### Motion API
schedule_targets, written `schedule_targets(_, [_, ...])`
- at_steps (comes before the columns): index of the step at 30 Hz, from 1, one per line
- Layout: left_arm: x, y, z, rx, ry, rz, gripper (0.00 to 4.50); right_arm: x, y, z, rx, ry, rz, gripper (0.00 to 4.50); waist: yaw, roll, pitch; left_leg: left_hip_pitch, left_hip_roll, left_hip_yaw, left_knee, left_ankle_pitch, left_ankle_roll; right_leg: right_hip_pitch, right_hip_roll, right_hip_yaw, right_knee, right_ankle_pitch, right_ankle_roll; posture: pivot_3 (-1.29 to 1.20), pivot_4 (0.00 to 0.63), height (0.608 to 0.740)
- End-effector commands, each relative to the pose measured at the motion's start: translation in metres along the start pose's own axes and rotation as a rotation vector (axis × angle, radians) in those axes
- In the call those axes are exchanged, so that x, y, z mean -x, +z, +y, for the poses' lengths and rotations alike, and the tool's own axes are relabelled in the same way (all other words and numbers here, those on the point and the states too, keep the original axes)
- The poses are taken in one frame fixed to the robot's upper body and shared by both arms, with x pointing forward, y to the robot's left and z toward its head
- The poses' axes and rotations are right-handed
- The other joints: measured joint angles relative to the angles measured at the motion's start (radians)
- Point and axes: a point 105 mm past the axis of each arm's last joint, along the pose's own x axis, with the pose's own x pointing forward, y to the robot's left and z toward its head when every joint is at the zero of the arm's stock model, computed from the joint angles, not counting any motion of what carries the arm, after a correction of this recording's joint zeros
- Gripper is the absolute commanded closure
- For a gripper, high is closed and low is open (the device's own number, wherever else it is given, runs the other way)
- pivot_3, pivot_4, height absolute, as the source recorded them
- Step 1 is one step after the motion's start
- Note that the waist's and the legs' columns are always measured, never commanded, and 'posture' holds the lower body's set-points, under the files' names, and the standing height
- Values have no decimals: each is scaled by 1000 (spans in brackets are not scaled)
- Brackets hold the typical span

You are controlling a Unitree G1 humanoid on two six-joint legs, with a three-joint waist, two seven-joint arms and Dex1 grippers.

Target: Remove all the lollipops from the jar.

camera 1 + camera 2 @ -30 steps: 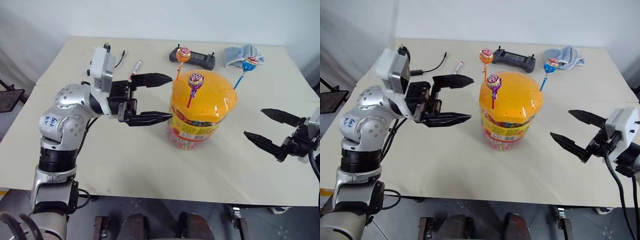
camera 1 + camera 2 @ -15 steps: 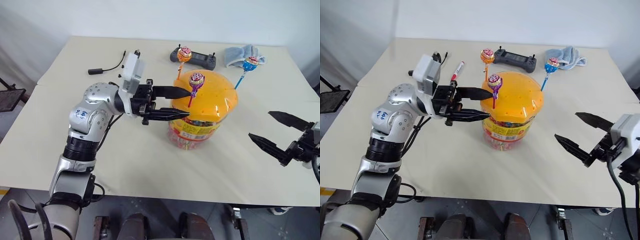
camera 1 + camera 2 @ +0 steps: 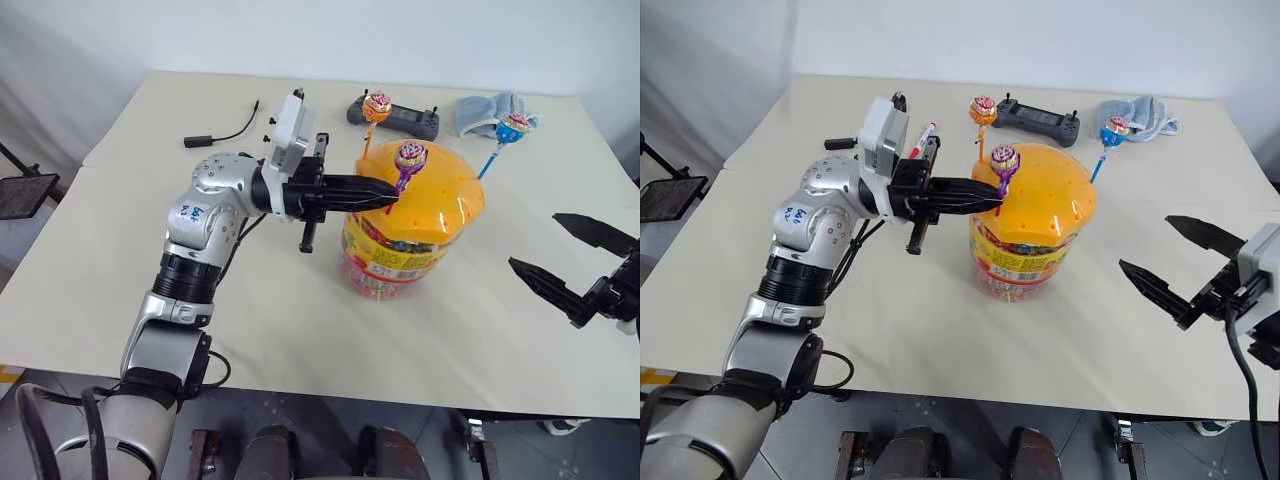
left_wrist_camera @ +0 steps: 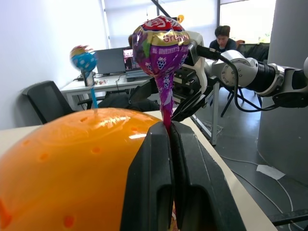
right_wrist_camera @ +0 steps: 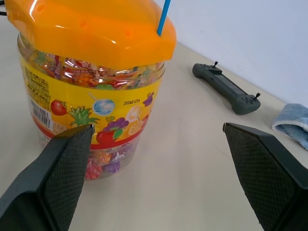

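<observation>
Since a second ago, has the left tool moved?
Yes. The left tool went from the jar's left side in over its lid and shut on the purple lollipop's stick.

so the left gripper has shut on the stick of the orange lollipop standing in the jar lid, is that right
Not quite. The left gripper has shut on the stick of the purple lollipop standing in the jar lid, as the left wrist view shows. The orange lollipop stands untouched behind it.

A cream table (image 3: 150, 300) carries the jar (image 3: 400, 255), which stands just past the left gripper's closed fingers (image 3: 375, 190). Beyond them lie a black controller (image 3: 395, 112), a blue cloth (image 3: 490, 108), a marker (image 3: 920, 138) and a black cable (image 3: 222, 134).
</observation>
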Motion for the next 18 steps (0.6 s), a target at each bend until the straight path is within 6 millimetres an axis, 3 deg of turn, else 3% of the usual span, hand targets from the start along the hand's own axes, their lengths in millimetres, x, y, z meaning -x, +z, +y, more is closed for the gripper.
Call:
schedule_targets(1, [0, 35, 7, -116, 4, -35, 4474, 2, 17, -1, 55, 1, -59, 0, 0, 0, 0, 0, 0, 0, 0, 0, 0, 0, 0, 0, 0, 0, 0, 0, 150, 740])
schedule_targets(6, [10, 69, 15, -193, 69, -25, 4474, 0, 26, 5, 45, 89, -95, 0, -3, 0, 0, -1, 0, -1, 2, 0, 1, 0, 0, 0, 1, 0, 0, 0, 150, 740])
schedule_targets(12, [33, 88, 28, -205, 281, 91, 4474, -6, 31, 12, 41, 191, -91, 0, -5, 0, 0, -1, 0, -1, 3, -1, 1, 0, 0, 0, 3, 0, 0, 0, 150, 740])
schedule_targets(15, [65, 87, 41, -108, 537, 233, 4474, -14, 31, 7, 42, 199, -95, 0, -8, -1, 1, -1, 1, -1, 4, -1, 1, 0, 0, 0, 5, 0, 0, 0, 150, 740])
schedule_targets(18, [94, 85, 41, -20, 720, 327, 4474, -18, 29, 6, 32, 217, -94, 0, -13, -1, 1, 0, 1, -1, 4, -1, 1, 0, 0, 1, 6, 0, 0, 0, 150, 740])
